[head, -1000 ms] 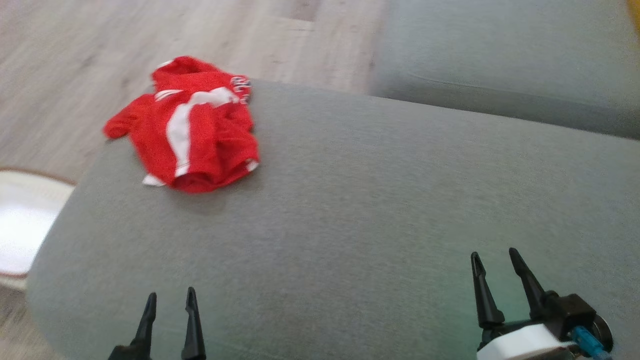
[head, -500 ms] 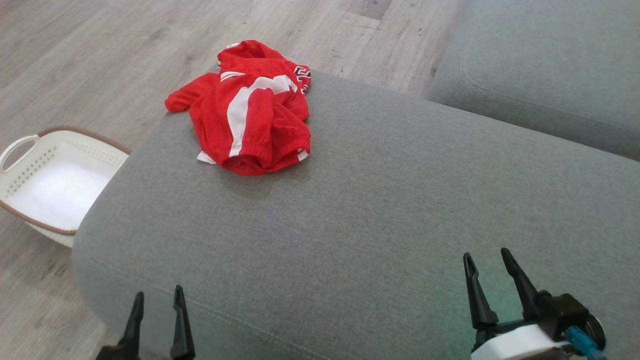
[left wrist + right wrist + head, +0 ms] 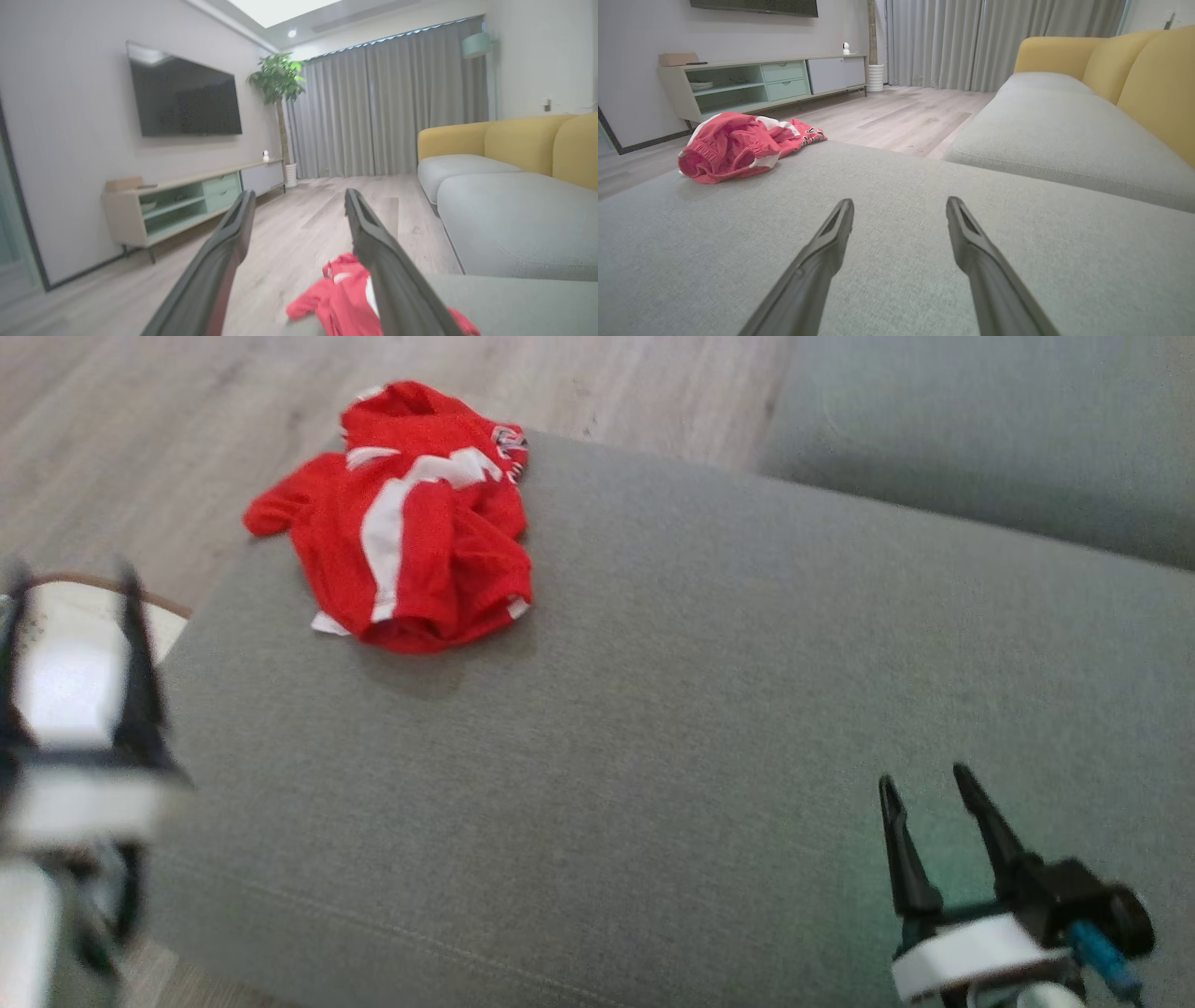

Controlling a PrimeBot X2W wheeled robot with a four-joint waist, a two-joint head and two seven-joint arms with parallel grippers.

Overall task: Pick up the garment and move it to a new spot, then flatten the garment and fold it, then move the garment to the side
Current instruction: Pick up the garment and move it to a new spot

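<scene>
Up from the bottom edge of my head view has come the left gripper [image 3: 70,577], which half a second ago showed only its fingertips low down and now stands blurred against the left edge, in front of the white laundry basket [image 3: 168,621]; the whole view has shifted a little too, so I put part of that down to the camera. Its two dark fingers stand wide apart with nothing between them, and along them, from the left wrist, I see the wall-mounted television [image 3: 184,98], the low media cabinet [image 3: 187,205], a potted plant [image 3: 278,79] and grey curtains [image 3: 387,102]. The right gripper [image 3: 924,777] sits at the lower right much as it did, fingers spread and empty, hanging over the bare grey sofa cushion [image 3: 653,728]; I cannot tell whether it touches the fabric. The red garment with white stripes [image 3: 411,523] lies crumpled on the far left corner of that cushion, one red end hanging past the edge toward the wood floor [image 3: 140,429], and an elasticated hem faces the right wrist camera. It is well apart from both grippers. A second grey cushion [image 3: 980,429] lies beyond, at the upper right, and yellow backrests [image 3: 1153,79] rise behind it in the right wrist view.
</scene>
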